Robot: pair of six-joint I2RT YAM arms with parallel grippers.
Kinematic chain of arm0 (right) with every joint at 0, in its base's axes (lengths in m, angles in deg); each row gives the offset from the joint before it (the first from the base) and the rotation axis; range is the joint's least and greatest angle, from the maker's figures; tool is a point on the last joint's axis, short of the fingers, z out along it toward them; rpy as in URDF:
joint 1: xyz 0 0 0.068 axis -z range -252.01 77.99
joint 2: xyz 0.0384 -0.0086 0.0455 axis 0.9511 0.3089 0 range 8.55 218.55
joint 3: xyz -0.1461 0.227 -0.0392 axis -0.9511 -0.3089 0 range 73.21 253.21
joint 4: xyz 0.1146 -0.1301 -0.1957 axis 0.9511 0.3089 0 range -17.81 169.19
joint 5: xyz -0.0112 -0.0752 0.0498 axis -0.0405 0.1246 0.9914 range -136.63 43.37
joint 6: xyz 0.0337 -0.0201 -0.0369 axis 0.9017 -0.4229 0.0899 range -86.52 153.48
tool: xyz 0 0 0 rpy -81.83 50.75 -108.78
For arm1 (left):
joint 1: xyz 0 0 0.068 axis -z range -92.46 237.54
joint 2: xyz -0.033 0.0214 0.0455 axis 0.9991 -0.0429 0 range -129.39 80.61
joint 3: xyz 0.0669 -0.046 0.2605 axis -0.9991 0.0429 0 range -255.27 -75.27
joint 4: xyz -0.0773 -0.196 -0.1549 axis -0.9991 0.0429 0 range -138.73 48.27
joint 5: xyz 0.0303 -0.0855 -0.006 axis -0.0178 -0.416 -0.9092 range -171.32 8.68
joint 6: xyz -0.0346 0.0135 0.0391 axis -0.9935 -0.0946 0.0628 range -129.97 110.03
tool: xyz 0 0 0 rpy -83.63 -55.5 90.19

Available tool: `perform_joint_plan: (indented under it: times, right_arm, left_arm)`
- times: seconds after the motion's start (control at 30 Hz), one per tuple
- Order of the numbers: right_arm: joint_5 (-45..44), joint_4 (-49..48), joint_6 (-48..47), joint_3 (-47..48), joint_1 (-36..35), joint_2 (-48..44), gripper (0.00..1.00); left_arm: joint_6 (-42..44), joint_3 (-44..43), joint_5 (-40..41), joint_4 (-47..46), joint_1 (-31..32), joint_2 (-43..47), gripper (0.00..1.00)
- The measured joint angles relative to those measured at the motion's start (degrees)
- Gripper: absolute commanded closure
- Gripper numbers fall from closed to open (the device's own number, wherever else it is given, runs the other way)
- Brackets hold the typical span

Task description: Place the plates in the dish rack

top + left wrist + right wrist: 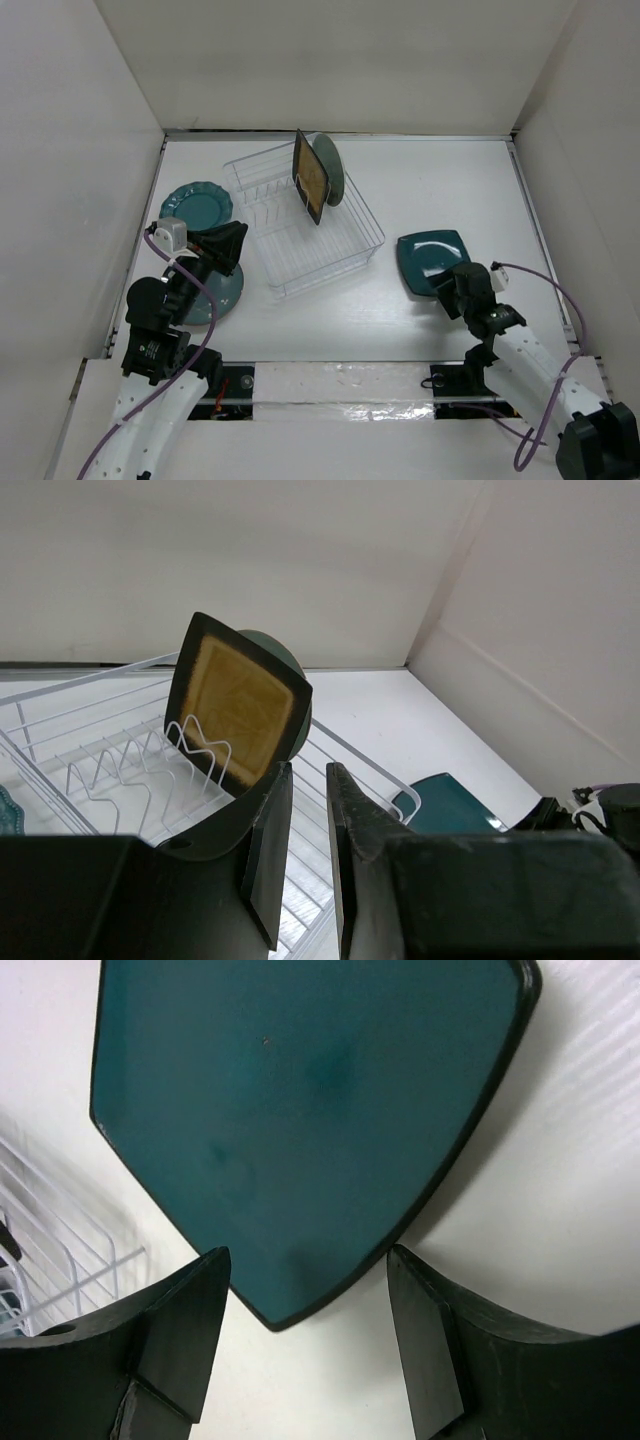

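Observation:
The clear dish rack (300, 225) stands mid-table. The square mustard plate (311, 182) stands upright in it, and the pale green round plate (331, 168) stands just behind. The scalloped teal plate (196, 205) lies flat at the left. The round teal-blue plate (218, 290) lies nearer, partly under my left gripper (228, 243), which is empty with its jaws a narrow gap apart. In the left wrist view that gripper (310, 772) points at the rack (100, 770) and the mustard plate (240, 705). My right gripper (310, 1310) is open and straddles the near corner of the squarish dark teal plate (300, 1110), which lies flat.
White walls close in the table on the left, the back and the right. The dark teal plate (432, 258) lies right of the rack, with bare table between. A rack corner (60, 1260) shows at the left of the right wrist view.

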Motion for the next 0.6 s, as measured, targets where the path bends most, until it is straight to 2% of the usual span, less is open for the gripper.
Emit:
perform_joint_plan:
  times: [0.3, 0.33, 0.43, 0.53, 0.6]
  right_arm:
    - [4.2, -16.6, -5.9, -1.3, 10.9, 11.5, 0.32]
    - [4.5, -19.2, -6.9, -1.3, 12.4, 13.7, 0.32]
    - [7.0, -28.5, -10.7, 1.0, 17.7, 23.2, 0.41]
    - [10.6, -36.7, -13.6, 4.4, 20.5, 33.1, 0.4]
    - [12.5, -40.2, -14.5, 4.8, 21.0, 35.5, 0.4]
  left_arm:
    - [0.0, 0.0, 0.0, 0.0, 0.0, 0.0, 0.82]
    - [0.0, 0.0, 0.0, 0.0, 0.0, 0.0, 0.82]
    - [0.0, 0.0, 0.0, 0.0, 0.0, -0.2, 0.82]
    - [0.0, 0.0, 0.0, 0.0, 0.0, -0.2, 0.82]
    - [0.1, 0.0, 0.0, 0.0, 0.0, -0.3, 0.82]
